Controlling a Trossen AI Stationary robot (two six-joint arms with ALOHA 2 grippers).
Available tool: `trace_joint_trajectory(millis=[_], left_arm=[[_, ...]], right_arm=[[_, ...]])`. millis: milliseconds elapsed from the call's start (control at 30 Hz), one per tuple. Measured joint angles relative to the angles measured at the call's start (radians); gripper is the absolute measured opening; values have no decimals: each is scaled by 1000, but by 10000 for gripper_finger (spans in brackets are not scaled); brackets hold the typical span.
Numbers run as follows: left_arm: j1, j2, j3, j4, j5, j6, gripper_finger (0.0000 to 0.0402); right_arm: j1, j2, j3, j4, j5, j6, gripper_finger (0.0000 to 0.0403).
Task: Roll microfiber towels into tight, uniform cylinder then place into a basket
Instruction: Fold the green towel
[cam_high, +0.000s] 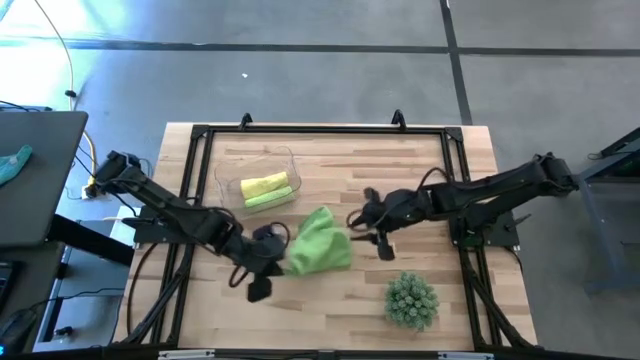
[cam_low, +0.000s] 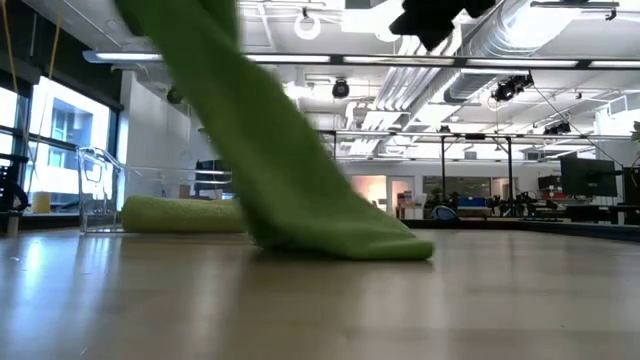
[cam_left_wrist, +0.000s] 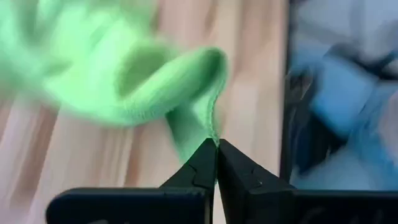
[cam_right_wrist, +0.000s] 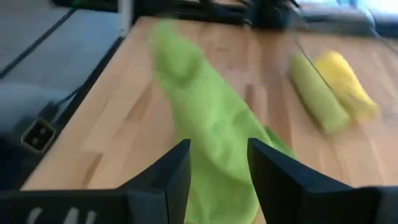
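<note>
A loose lime green microfiber towel (cam_high: 320, 242) lies bunched at mid-table, and my left gripper (cam_high: 276, 246) is shut on its left side. In the low view it slants up from the tabletop (cam_low: 300, 180) and out of the picture's top. My right gripper (cam_right_wrist: 217, 163) hangs open just right of the towel and above it (cam_high: 360, 216), touching nothing. The clear basket (cam_high: 290, 158) stands behind the towel. A rolled yellow towel (cam_high: 264, 184) and a rolled lime green one (cam_high: 268, 199) lie side by side in it. My left gripper pinches a thin edge of the loose towel (cam_left_wrist: 214, 132) between its two fingertips (cam_left_wrist: 205, 163). It comes slanting down from the table's left side. The towel rises to the fingers in a loose fold, and its lower end (cam_low: 370, 243) rests on the table.
A spiky green ball-shaped plant (cam_high: 412, 300) sits at the near right. A black frame (cam_high: 300, 129) runs around the wooden tabletop. Bare wood lies near the front edge (cam_high: 320, 310). A teal cloth (cam_high: 14, 163) lies off the table, far left.
</note>
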Motion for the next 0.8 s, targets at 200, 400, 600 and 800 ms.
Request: trace_joint_trajectory(millis=[200, 400, 600, 800], left_arm=[[23, -50, 0, -186, 37, -113, 1], [56, -77, 67, -72, -101, -41, 1], [75, -123, 124, -20, -349, 59, 1], [103, -138, 161, 68, -466, 131, 1]], right_arm=[[38, 146, 2, 325, -30, -259, 135], [13, 233, 49, 352, -20, -196, 128], [54, 231, 50, 215, -142, -55, 128], [126, 317, 44, 108, -31, 44, 128]])
